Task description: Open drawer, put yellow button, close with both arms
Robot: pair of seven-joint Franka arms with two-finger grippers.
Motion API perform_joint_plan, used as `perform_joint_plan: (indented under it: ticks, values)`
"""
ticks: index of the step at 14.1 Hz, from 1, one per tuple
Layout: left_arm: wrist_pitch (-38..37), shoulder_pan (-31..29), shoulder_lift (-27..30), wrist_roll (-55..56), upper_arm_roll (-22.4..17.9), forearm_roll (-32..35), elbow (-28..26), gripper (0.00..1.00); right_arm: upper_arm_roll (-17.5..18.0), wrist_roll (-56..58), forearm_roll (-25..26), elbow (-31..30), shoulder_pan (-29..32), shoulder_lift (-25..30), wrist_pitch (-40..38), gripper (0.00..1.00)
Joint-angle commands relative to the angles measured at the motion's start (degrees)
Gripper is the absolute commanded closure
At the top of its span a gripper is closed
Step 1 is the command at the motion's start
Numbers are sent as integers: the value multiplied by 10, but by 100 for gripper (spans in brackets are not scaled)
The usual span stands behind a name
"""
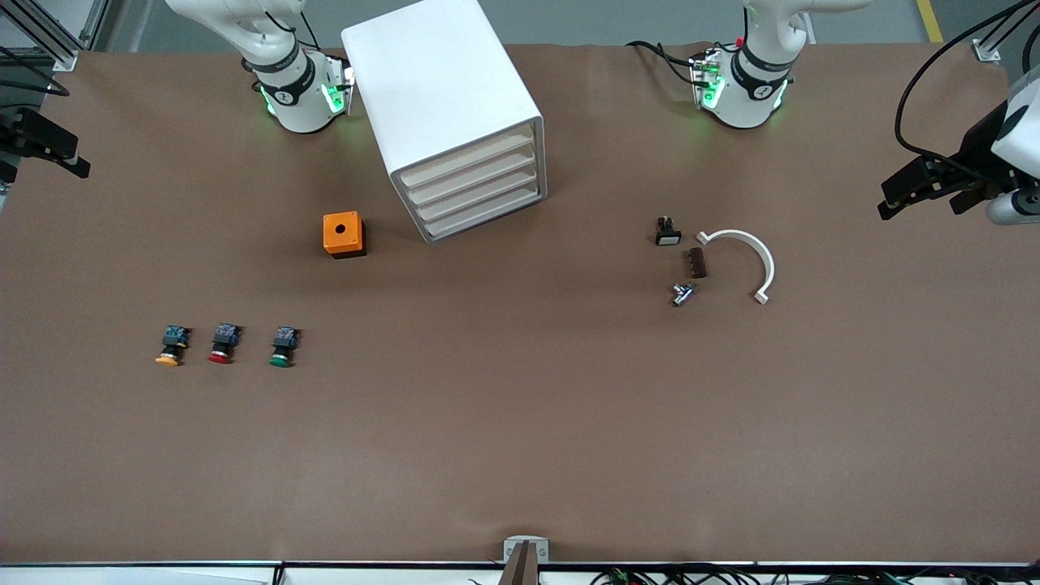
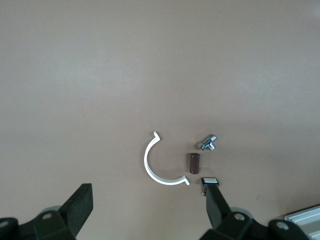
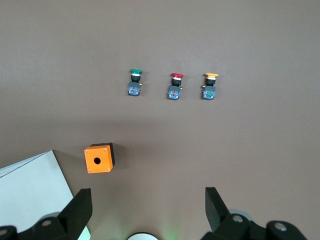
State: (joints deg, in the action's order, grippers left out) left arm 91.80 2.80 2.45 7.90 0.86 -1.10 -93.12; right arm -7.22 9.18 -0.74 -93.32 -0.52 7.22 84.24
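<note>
nowhere any legible writing; left end effector (image 2: pixel 148 212) and right end effector (image 3: pixel 148 212) both released.

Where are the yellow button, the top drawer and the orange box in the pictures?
yellow button (image 1: pixel 169 349), front view: on its black body above the cap.
drawer (image 1: pixel 470 161), front view: middle of its cream front.
orange box (image 3: pixel 98 158), right wrist view: top face beside the hole.

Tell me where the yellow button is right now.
In the front view, the yellow button lies on the table toward the right arm's end, outermost in a row beside the red button and green button, nearer the camera than the orange box.
</note>
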Motion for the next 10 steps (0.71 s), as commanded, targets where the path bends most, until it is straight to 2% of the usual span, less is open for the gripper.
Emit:
perform_joint_plan:
  ticks: [1,7,10]
  values:
    - [-12,-4,-23,-1,-5,10,11,0,5,-9,4,-16,2,17,1,0]
    - [-12,-10,-101,3,-2,4,12,0,5,-9,5,-15,2,17,8,0]
    - [-14,15,-126,88,12,2,11,0,5,-11,5,-15,3,17,8,0]
